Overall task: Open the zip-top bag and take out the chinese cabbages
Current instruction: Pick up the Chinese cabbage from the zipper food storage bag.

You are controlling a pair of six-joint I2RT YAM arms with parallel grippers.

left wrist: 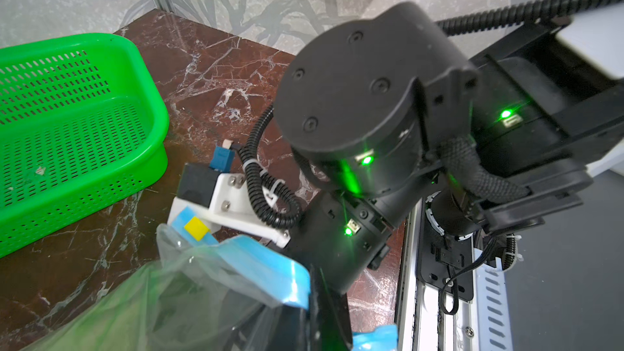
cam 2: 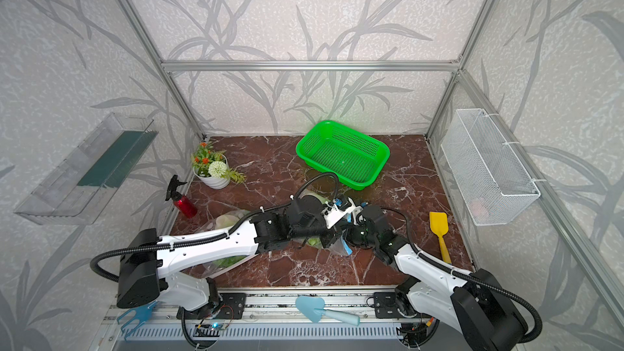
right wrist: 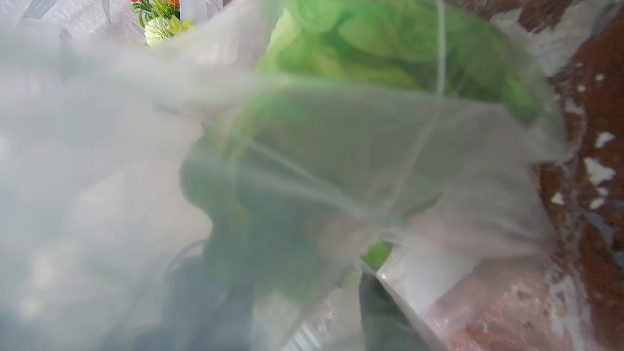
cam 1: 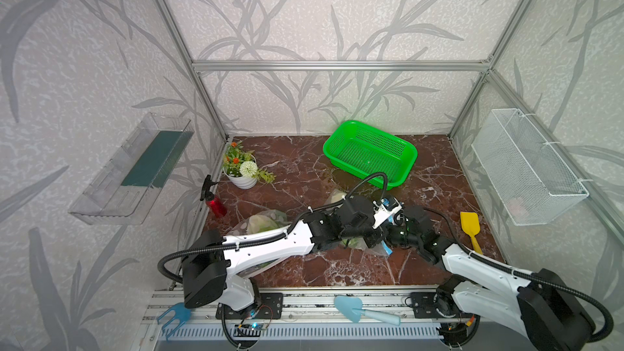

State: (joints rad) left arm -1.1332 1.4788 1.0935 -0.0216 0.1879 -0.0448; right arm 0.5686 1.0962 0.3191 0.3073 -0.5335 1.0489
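The clear zip-top bag (cam 1: 256,226) lies on the marble under my left arm, with its blue zip strip (left wrist: 266,265) toward the right arm. Light-green chinese cabbages (right wrist: 371,38) show through the film, also in both top views (cam 2: 229,219). A pale head (cam 2: 315,195) sits behind the left wrist; I cannot tell whether it is inside the bag. My left gripper (left wrist: 320,298) is shut on the blue zip strip. The right gripper (right wrist: 297,298) is at the bag's mouth, its dark fingers (right wrist: 381,312) apart with film draped over them. In the top views the wrists hide both grippers.
A green basket (cam 1: 369,153) stands at the back. Potted flowers (cam 1: 241,167) and a red spray bottle (cam 1: 216,204) are at the left. A yellow spatula (cam 1: 471,227) lies right. A blue trowel (cam 1: 358,308) rests on the front rail, and a wire basket (cam 1: 526,167) hangs on the right wall.
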